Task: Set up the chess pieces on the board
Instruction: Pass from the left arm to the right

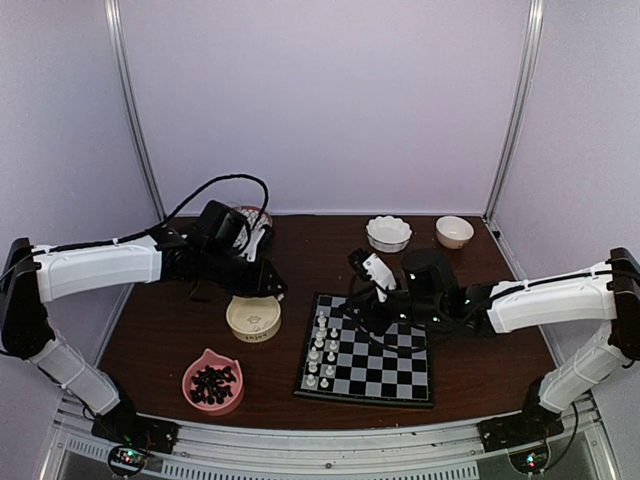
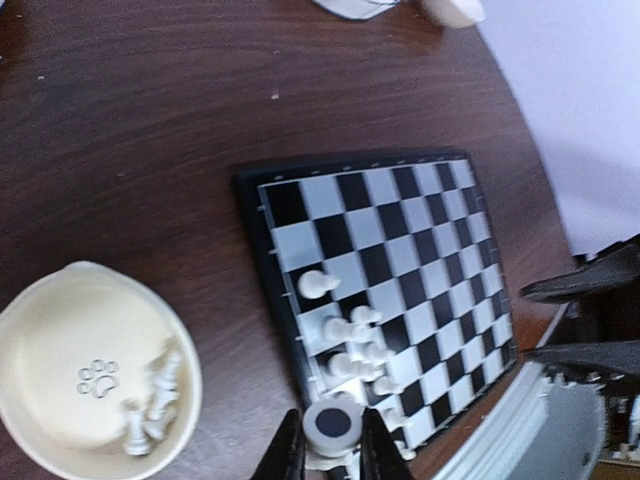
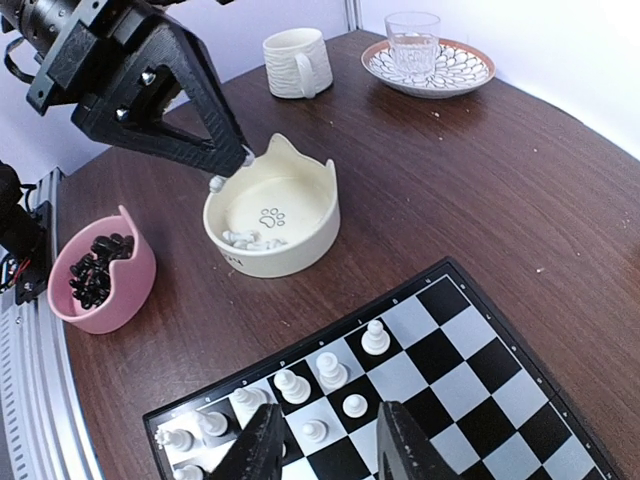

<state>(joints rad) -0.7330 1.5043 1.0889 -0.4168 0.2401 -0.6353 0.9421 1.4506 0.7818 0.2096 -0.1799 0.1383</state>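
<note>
We see the left gripper (image 2: 332,440) closed narrowly on one white chess piece (image 2: 331,424). The piece's dark round underside faces the wrist camera. This gripper hangs over the rim of the cream cat-eared bowl (image 3: 290,252), just left of the board (image 1: 385,375). A few more white pieces (image 3: 245,240) lie loose in that bowl.

One mark we can make out is a small paw print (image 3: 272,216) drawn on the bowl's floor. A faint line of marks on the bowl's outer wall in the top view reads "Enjoy".

The right gripper (image 3: 330,415) hovers well above the board's left part, its fingers parted and holding nothing. A small pawn (image 3: 313,432) stands free on the square beneath the gap.

The standing chess pieces (image 1: 321,352) cluster in the board's two leftmost columns. The rest of the checks are bare.

A pink bowl (image 3: 125,292) of dark pieces (image 3: 95,268) sits near the table's front left. At the far edge we see a ribbed white mug (image 3: 297,62) and a glass (image 3: 412,40) on a patterned plate (image 3: 470,72).
</note>
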